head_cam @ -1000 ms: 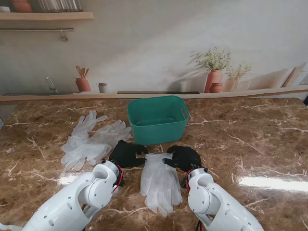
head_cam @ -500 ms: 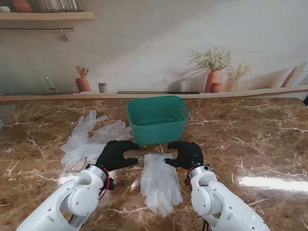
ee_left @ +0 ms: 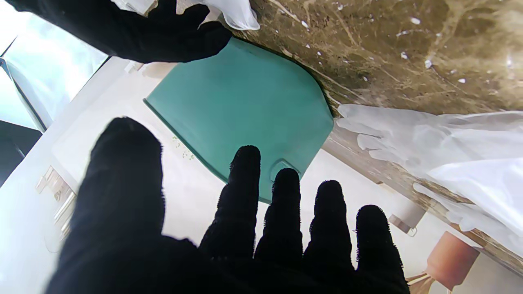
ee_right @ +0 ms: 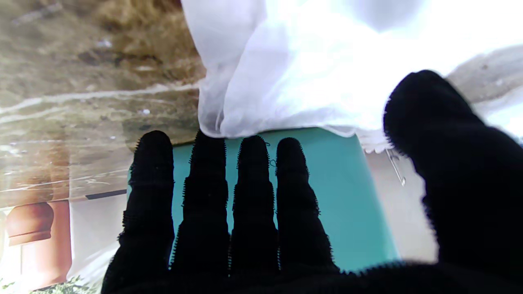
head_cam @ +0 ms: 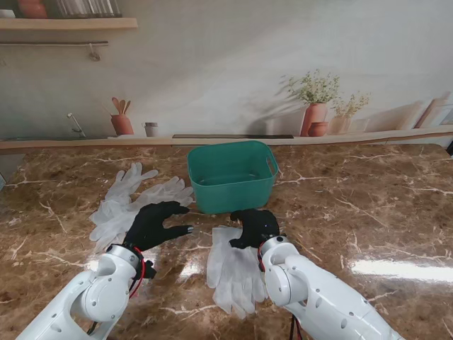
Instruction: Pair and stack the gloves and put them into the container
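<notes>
From the stand we see our left hand spread, holding nothing, beside the loose gloves on the table. Our right hand rests at the cuff of the stacked pair; its wrist view shows extended fingers, grip unclear. The container stands beyond.

2 glossy white arms, red wrist cables, left hand black-gloved, right hand black-gloved
</notes>
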